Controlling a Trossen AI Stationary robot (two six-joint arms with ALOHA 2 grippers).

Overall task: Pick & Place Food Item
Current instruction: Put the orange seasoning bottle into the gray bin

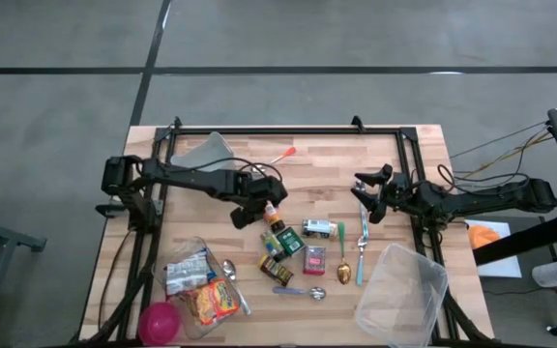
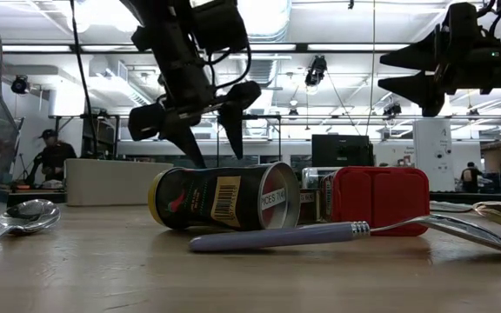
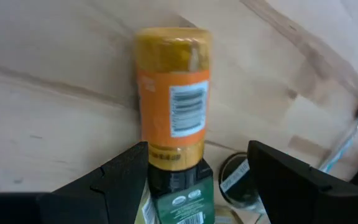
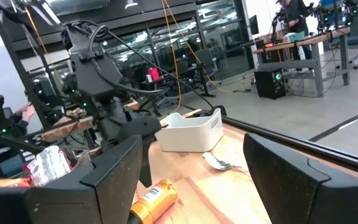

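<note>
An orange-labelled bottle with a black cap (image 3: 173,99) lies on its side on the wooden table, end to end with a green-labelled pack (image 3: 180,198). My left gripper (image 3: 197,180) hangs open just above them, pointing steeply down, one finger on either side and touching neither. In the high view it (image 1: 257,211) is at the table's middle, beside the bottle (image 1: 273,211). The low view shows its fingers (image 2: 205,126) spread and clear of the table. My right gripper (image 1: 364,193) waits open at the right, raised and level.
A dark can (image 2: 224,198), a red box (image 2: 379,200) and a purple-handled spoon (image 2: 320,233) lie near the middle. Snack bags (image 1: 201,285) and a pink bowl (image 1: 160,322) sit front left. A clear tub (image 1: 402,295) stands front right, and a fork (image 1: 362,246) lies right of centre.
</note>
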